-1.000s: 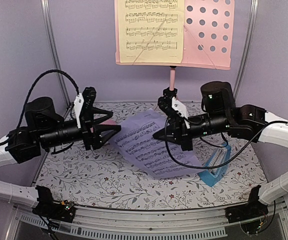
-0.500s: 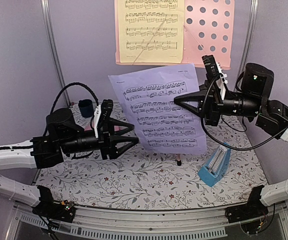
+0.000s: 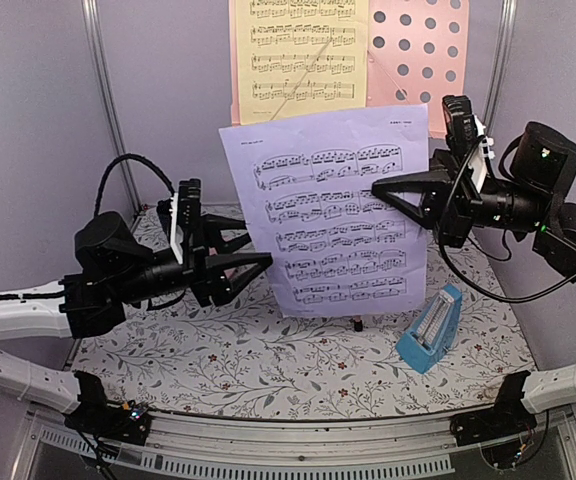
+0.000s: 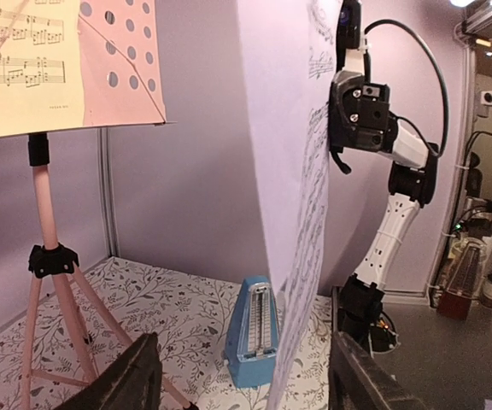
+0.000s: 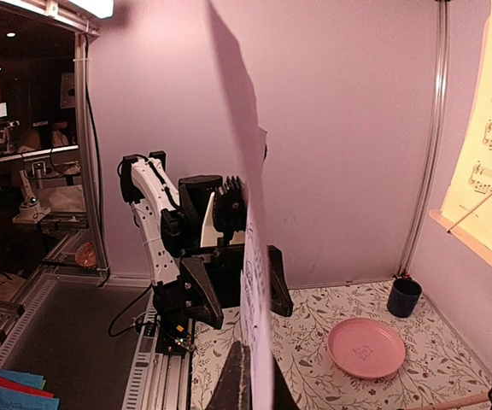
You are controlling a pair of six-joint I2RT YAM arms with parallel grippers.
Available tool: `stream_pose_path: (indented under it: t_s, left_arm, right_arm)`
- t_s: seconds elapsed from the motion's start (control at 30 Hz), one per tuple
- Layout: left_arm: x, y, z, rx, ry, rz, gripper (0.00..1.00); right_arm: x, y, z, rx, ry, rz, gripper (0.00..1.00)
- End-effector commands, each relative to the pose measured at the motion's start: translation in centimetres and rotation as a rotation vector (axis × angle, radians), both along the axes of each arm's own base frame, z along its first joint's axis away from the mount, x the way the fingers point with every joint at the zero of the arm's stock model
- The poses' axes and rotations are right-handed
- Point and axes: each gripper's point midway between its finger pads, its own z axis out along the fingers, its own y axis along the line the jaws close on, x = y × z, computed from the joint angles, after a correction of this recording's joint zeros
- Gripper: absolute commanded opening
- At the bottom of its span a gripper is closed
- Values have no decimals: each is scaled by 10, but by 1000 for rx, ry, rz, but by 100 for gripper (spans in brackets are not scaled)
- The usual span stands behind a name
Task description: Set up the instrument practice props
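My right gripper [image 3: 383, 192] is shut on the right edge of the lavender sheet [image 3: 333, 215] and holds it upright in the air in front of the pink music stand [image 3: 418, 50]. The yellow sheet [image 3: 298, 55] rests on the left of the stand's perforated desk. My left gripper [image 3: 255, 262] is open at the sheet's lower left edge. In the left wrist view the sheet [image 4: 301, 213] hangs edge-on between the open fingers [image 4: 122, 384]. The blue metronome [image 3: 430, 330] stands on the table at the right, and it also shows in the left wrist view [image 4: 253, 329]. In the right wrist view my right gripper [image 5: 254, 384] pinches the sheet [image 5: 250, 256].
A round pink plate [image 5: 367, 348] and a dark blue cup [image 5: 404, 297] sit at the table's back left. The stand's pink pole [image 4: 45, 222] and tripod legs rise from the middle back. The flowered table [image 3: 218, 360] is walled by lavender panels.
My right gripper has lifted the lavender sheet further up and to the right, until it hangs upright. My left gripper has followed to its lower left edge, still open.
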Motion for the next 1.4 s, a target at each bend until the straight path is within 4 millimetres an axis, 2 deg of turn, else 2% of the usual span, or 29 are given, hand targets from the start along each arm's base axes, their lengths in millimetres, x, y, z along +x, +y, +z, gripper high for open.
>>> stream_pose_path:
  t_s: [0.0,0.07,0.23,0.3,0.4,0.47,0.5,0.6,0.67,0.7,0.87,1.03,1.2,1.37]
  left_arm:
    - [-10,-14,26,-54,-58,-82,64]
    - [-15,-17,35,-79,-84,-115,57]
    - [-29,-19,55,-155,-129,-188,28]
    - [-32,-22,62,-177,-134,-208,20]
    - [-30,-29,69,-192,-125,-206,1]
    - [-16,-31,72,-194,-89,-143,0]
    - [-9,-31,74,-194,-73,-102,0]
    - [17,-25,82,-186,-24,38,0]
    - [33,-19,92,-181,0,119,0]
    - [40,-17,97,-180,7,151,0]
    - [68,-3,124,-187,50,265,0]
    - [84,6,146,-206,58,323,0]
    - [92,14,162,-228,43,357,0]
    - [93,24,178,-252,10,377,0]
  right_arm:
    - [-5,-3,14,42,-20,22,0]
    - [-4,-4,15,50,9,18,0]
    - [3,-4,11,47,20,-15,0]
    - [4,-4,9,50,23,-16,0]
    - [11,-4,9,54,29,-45,0]
    - [19,-9,13,65,28,-95,7]
    - [24,-14,17,76,26,-135,14]
    - [46,-35,32,122,19,-301,45]
    - [60,-50,43,150,0,-414,57]
    - [68,-59,48,160,-1,-478,60]
    - [107,-95,76,178,-68,-789,61]
    - [143,-106,96,147,-102,-1004,52]
    - [166,-92,107,85,-165,-1061,46]
    - [189,-71,102,4,-196,-1078,43]
